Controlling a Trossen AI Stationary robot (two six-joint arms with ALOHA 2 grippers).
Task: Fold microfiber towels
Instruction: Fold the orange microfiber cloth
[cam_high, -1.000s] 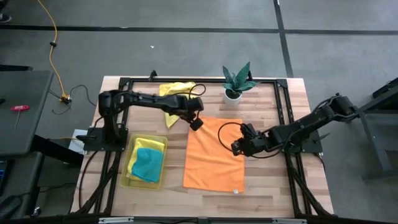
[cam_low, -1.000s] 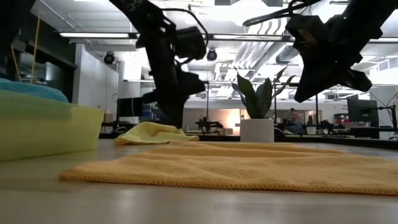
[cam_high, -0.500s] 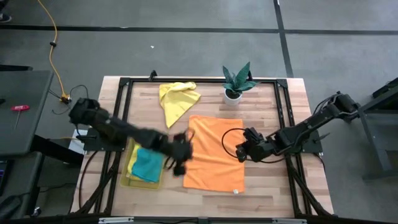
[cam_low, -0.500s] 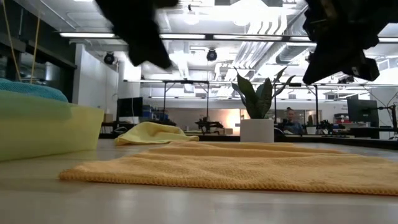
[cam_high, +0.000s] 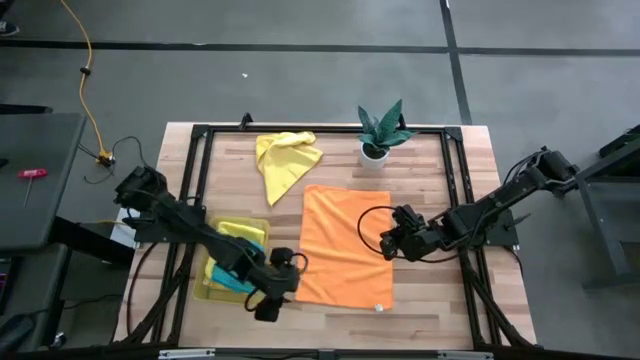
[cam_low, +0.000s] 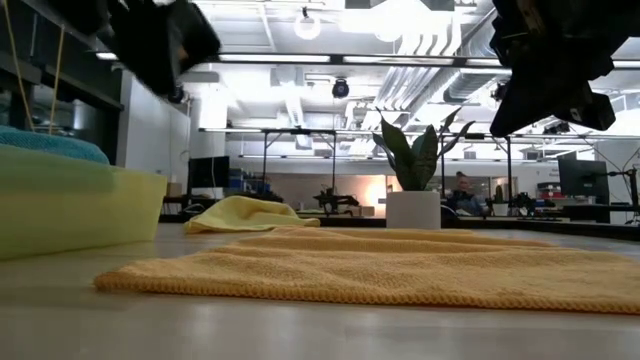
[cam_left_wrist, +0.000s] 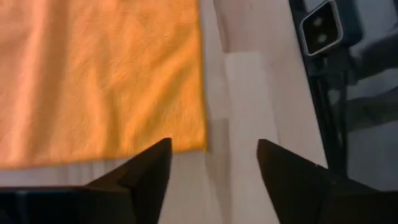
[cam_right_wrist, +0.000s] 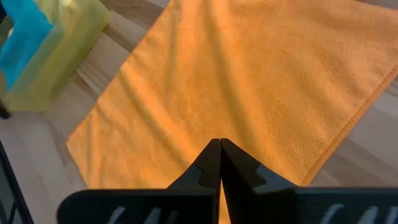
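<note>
Orange towel (cam_high: 345, 245) spread flat, centre-right of table (cam_high: 470, 170), long side running from mid-table to near the front edge. Small pale speck on its front right corner, unreadable. Same towel fills right wrist view (cam_right_wrist: 236, 81) and shows as a low flat sheet in low view (cam_low: 400, 270).

Yellow towel (cam_high: 283, 160) crumpled near the back edge, left of the potted plant (cam_high: 380, 130). Teal towel (cam_high: 232, 275) and another yellow one (cam_high: 240, 232) lying in the translucent yellow tray (cam_high: 212, 262) near the front left corner, teal on top.

Left gripper (cam_high: 268, 300) at the orange towel's front left corner, just off the cloth over bare wood near the front edge. Fingers spread wide in left wrist view (cam_left_wrist: 211, 165), nothing between them, towel corner (cam_left_wrist: 99, 74) just beyond the tips.

Right gripper (cam_high: 388, 243) above the right edge of the orange towel, mid-length. Fingers pressed together in right wrist view (cam_right_wrist: 219, 163), holding nothing; touching the cloth or not, cannot tell.

No brand marks, labels or legible writing anywhere. Person seated far back in the room in low view, beside the plant pot (cam_low: 413, 208).
</note>
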